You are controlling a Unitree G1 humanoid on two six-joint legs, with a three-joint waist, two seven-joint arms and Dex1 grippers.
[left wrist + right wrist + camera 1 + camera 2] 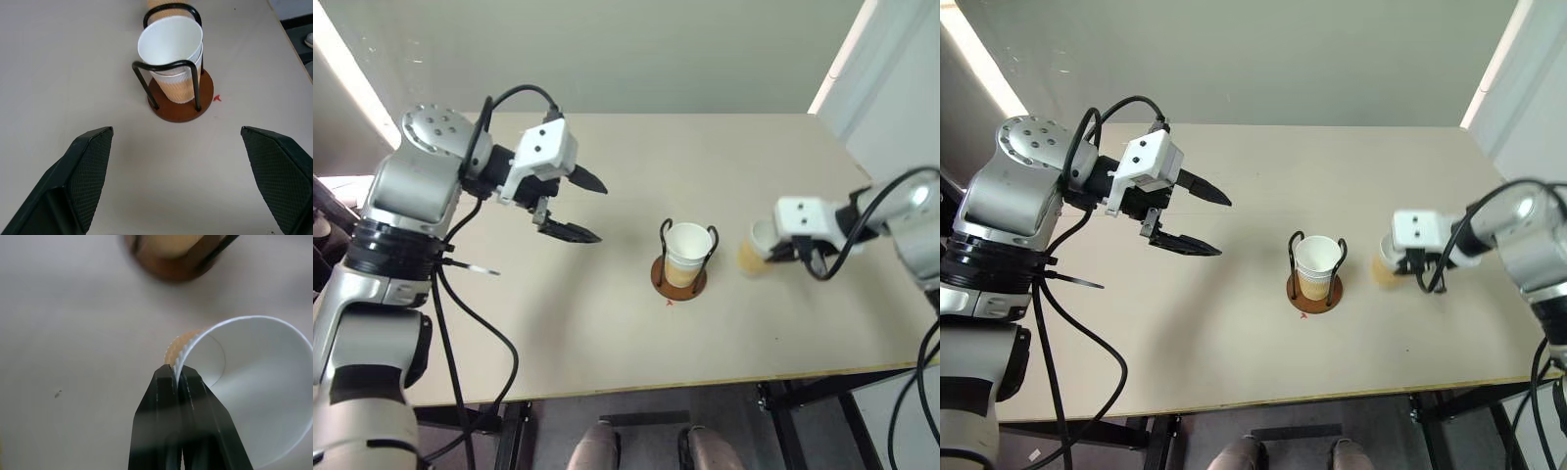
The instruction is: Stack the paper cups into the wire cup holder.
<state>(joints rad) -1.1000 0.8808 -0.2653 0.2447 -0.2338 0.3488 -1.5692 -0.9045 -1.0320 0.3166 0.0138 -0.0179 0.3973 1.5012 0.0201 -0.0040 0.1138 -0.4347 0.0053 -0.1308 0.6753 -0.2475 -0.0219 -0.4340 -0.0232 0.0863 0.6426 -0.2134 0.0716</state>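
The wire cup holder [658, 278] stands mid-table on its reddish-brown base, black loops upright. Stacked paper cups [171, 46] sit inside it, white mouth facing up. Just right of the holder another tan paper cup [756, 251] hangs tilted a little above the table. My right gripper [177, 369] is shut on this cup's rim, one finger inside the wall and one outside. My left gripper [602, 213] hovers to the left of the holder, open, with nothing between its fingers, pointing toward the holder.
The beige table [754, 157] carries a small red mark [670, 302] just in front of the holder's base. The table's front edge [705, 384] runs close below, and its right edge lies under my right arm.
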